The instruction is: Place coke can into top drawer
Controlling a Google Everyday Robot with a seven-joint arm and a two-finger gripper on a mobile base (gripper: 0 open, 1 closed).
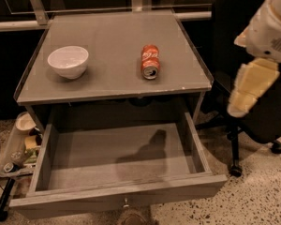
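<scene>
The coke can (150, 61) lies on its side on the grey tabletop (112, 36), right of centre, with its silver end facing the front. The top drawer (122, 196) is pulled open below the tabletop, and its grey inside is bare. A small knob (125, 203) sits on its front panel. My gripper (251, 89) hangs at the right, beyond the table's right edge. It is above the floor, level with the table's front corner, well apart from the can, and holds nothing that shows.
A white bowl (68, 61) stands on the tabletop's left side. A black office chair (243, 55) on castors stands to the right, behind my arm. A low cart (18, 144) with small items sits at the left of the drawer. Speckled floor lies in front.
</scene>
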